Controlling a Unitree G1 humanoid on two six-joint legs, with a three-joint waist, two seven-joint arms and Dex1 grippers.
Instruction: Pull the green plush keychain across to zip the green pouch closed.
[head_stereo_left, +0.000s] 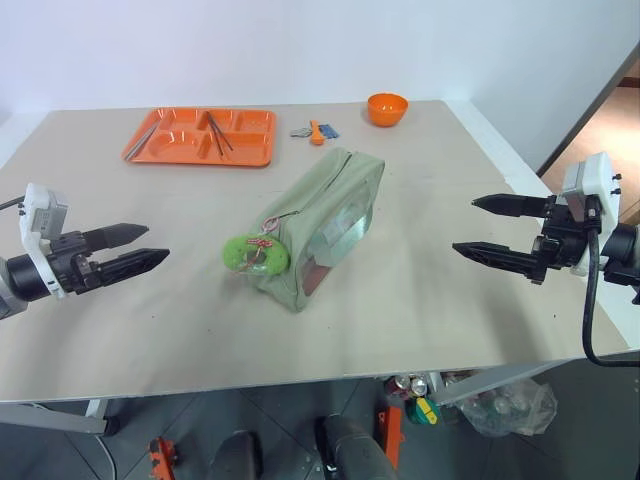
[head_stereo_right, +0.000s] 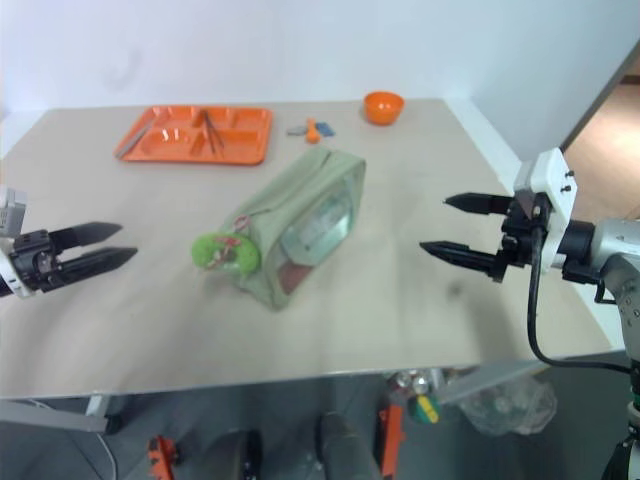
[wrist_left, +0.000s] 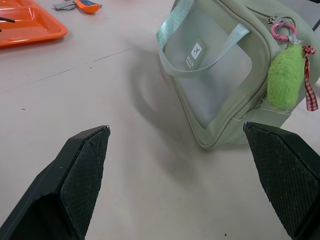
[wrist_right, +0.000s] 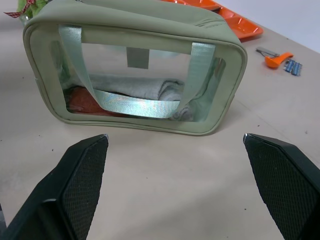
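Observation:
The green pouch (head_stereo_left: 322, 222) lies in the middle of the table, its clear window and strap facing my right gripper; folded cloth and something red show inside (wrist_right: 125, 90). The green plush keychain (head_stereo_left: 255, 254) hangs by a pink clip and red-and-white ribbon at the pouch's near end, resting on the table. My left gripper (head_stereo_left: 158, 243) hovers open to the left of the keychain, well apart from it. On the other side of the pouch, my right gripper (head_stereo_left: 463, 226) is also open and a good gap away. Both grippers are empty.
An orange tray (head_stereo_left: 200, 136) holding thin utensils sits at the back left. An orange bowl (head_stereo_left: 387, 108) stands at the back right, with small orange and blue items (head_stereo_left: 315, 131) between them. The table's front edge (head_stereo_left: 300, 385) runs close below the pouch.

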